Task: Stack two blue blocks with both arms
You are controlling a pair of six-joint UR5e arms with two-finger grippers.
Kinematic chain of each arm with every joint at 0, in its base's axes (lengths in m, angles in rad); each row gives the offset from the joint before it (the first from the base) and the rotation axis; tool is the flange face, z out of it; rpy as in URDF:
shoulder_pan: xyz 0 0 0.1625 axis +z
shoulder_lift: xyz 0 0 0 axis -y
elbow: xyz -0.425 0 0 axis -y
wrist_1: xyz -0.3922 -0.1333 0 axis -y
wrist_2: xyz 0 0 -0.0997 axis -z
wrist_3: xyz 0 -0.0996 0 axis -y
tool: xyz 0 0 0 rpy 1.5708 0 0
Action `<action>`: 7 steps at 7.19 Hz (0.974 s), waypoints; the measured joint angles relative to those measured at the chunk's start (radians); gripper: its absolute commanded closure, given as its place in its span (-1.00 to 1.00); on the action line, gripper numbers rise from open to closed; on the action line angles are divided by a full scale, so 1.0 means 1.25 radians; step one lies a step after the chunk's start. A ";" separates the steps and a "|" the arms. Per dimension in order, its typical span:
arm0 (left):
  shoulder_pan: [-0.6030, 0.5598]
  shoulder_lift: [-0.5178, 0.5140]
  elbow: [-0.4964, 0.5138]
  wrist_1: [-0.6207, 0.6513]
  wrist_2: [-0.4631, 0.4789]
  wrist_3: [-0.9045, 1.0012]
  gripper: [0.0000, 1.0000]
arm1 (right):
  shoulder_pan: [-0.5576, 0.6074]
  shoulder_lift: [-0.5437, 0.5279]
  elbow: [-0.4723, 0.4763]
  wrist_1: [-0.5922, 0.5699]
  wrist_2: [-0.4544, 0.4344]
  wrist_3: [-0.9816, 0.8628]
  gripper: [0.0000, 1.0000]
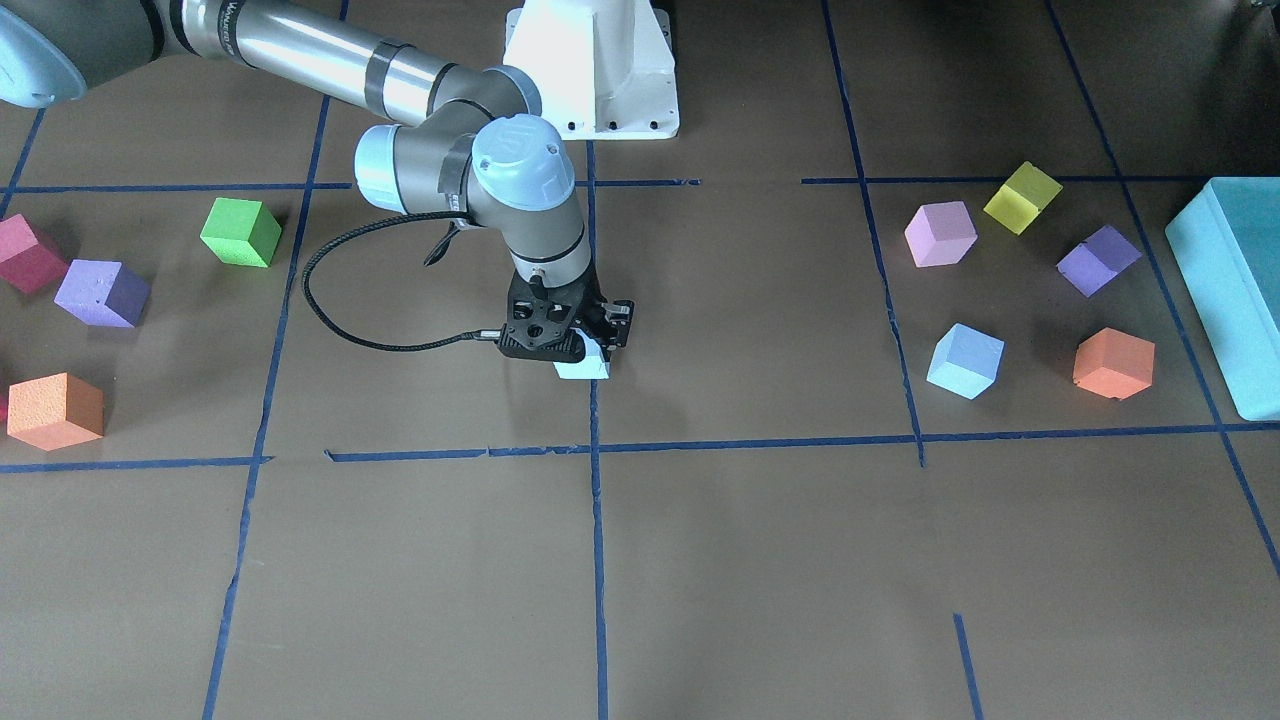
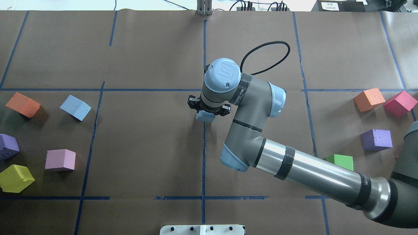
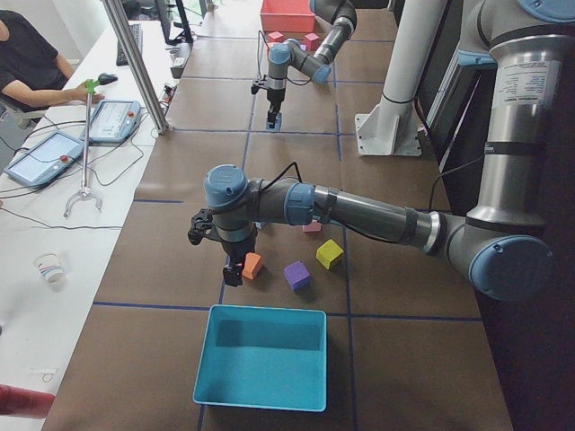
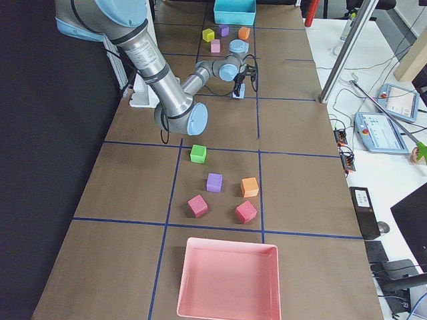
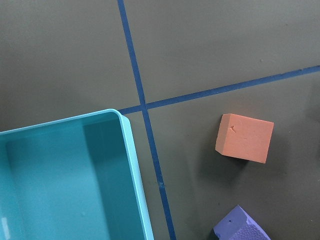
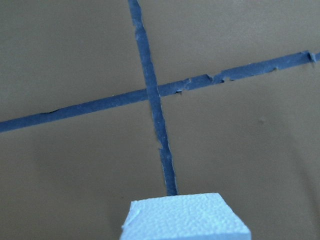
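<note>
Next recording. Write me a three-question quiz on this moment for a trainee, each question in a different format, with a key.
1. True or false: the free pale blue foam cube lies on the robot's right half of the brown paper-covered table.
2. The right gripper holds the other pale blue foam cube over: A, the central blue tape line; B, the pink plastic tray; C, the green foam cube.
3. In the left wrist view, what colour is the foam cube that shows whole beside the teal plastic tray?

Key: 1 false, it lies on the robot's left half; 2 A; 3 orange.
</note>
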State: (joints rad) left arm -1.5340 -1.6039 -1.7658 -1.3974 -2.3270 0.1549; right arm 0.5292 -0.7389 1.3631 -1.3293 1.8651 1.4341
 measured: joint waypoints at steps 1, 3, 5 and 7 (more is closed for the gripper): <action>0.000 0.000 -0.001 0.000 0.000 0.000 -1.00 | -0.005 0.005 -0.008 0.000 -0.008 -0.008 0.98; 0.000 0.000 -0.001 -0.001 0.000 0.000 -1.00 | -0.014 0.006 -0.012 -0.001 -0.020 -0.024 0.95; 0.000 -0.001 -0.002 -0.001 0.000 0.000 -1.00 | -0.024 0.005 -0.013 -0.003 -0.041 -0.054 0.81; 0.000 -0.001 -0.001 -0.001 0.000 0.000 -1.00 | -0.028 0.006 -0.013 -0.022 -0.048 -0.067 -0.05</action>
State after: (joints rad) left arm -1.5340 -1.6046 -1.7674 -1.3990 -2.3271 0.1549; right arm 0.4939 -0.7314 1.3464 -1.3566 1.8049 1.3501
